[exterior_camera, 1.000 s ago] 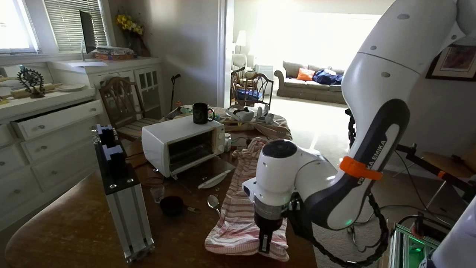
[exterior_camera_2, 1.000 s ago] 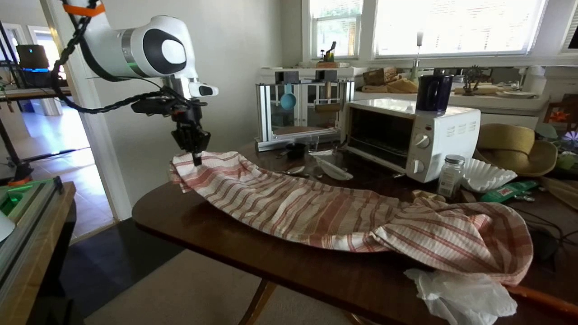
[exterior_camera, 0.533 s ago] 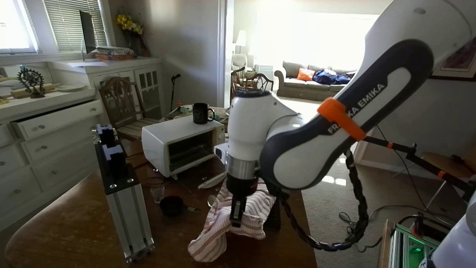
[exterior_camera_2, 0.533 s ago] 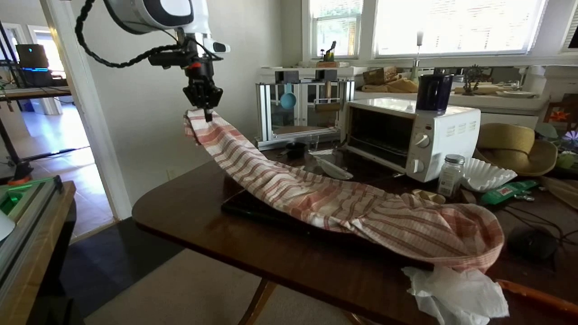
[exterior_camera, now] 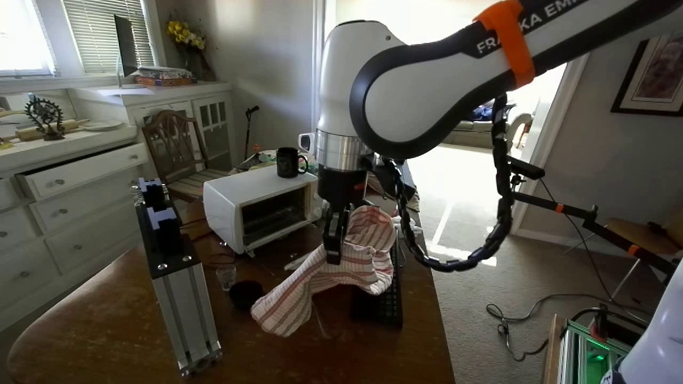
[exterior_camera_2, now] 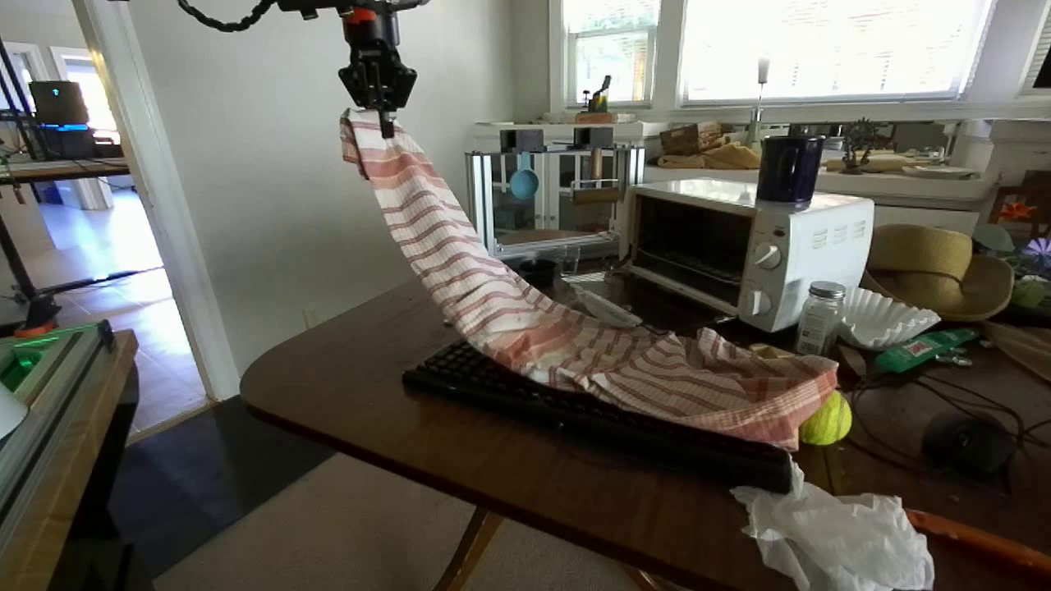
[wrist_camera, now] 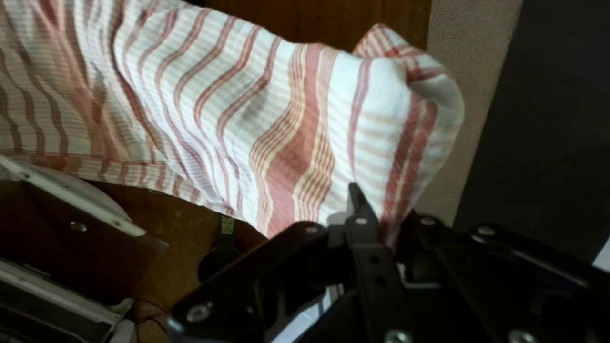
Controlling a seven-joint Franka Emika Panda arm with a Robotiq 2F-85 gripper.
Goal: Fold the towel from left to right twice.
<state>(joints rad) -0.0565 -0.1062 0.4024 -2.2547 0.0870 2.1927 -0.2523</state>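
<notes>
The striped pinkish-red and white towel hangs in a slope from my raised gripper down to the table. My gripper is shut on one end of it, well above the table. The towel's lower part lies bunched along and partly over a black keyboard. In the other outside picture the towel drapes below the gripper, with one corner hanging toward the front. In the wrist view the cloth runs in between the fingers of the gripper.
A white toaster oven with a dark mug on top stands behind the towel. A metal frame, a small black pan, a tennis ball, a jar and a plastic bag are on the table.
My gripper has risen high with the towel's end. The towel's far end has slid along the table toward the gripper, uncovering the keyboard and the tennis ball.
</notes>
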